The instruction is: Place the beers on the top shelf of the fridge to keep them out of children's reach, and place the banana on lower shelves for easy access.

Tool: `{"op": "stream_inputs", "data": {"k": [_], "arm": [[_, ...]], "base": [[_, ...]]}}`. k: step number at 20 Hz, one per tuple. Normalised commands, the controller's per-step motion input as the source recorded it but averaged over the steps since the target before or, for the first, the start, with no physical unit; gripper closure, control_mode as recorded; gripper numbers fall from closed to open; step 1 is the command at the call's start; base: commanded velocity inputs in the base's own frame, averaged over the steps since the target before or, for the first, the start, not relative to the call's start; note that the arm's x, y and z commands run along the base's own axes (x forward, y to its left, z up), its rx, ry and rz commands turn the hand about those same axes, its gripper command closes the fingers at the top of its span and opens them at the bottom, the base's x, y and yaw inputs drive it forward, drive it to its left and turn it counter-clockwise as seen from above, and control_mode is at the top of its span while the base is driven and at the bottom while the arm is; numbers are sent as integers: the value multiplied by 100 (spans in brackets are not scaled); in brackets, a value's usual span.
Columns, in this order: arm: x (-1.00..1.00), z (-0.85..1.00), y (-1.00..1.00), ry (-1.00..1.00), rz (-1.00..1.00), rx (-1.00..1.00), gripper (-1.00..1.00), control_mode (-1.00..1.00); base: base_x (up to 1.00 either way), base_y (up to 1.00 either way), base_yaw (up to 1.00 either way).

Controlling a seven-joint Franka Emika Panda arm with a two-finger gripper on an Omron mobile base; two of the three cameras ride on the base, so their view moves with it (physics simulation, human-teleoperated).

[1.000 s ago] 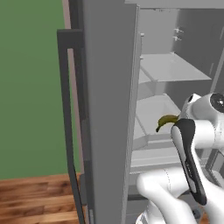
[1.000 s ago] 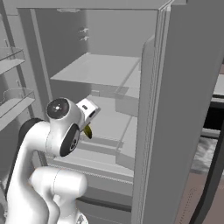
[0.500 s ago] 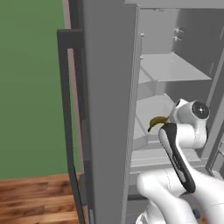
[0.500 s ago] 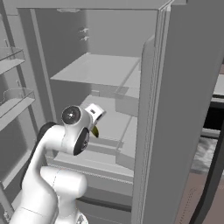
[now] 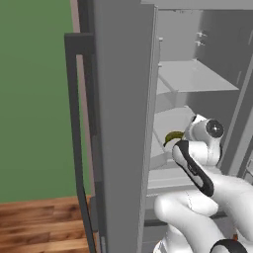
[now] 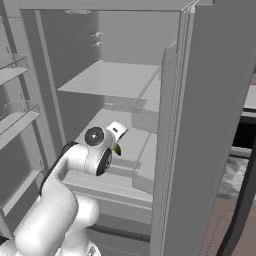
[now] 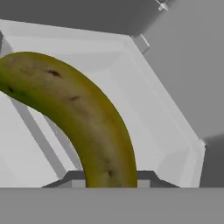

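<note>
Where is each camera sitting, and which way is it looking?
Left base view: rides behind the arm on its left, looking forward into the open fridge; the white arm rises at lower right, carrying the banana.
Right base view: rides behind the arm on its right, looking at the fridge shelves; the arm rises at lower left.
Hand view: sits on the hand, looking along the claw at the banana it holds, with a pale shelf beyond.
All three share the banana and the fridge interior.
</note>
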Motion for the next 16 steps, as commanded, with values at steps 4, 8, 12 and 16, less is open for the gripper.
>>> {"op": "stream_inputs", "data": {"k": [4,8,12,16], "arm": [[57,-2,-14,8,0,0,100,-100],[58,-3,-9,10,0,0,100,-100],[53,-16,-3,1,0,0,100,-100],[44,-28,-11,0,0,0,100,-100]], "base": [[0,0,0],[0,0,0],[0,0,0],[0,0,0]]}}
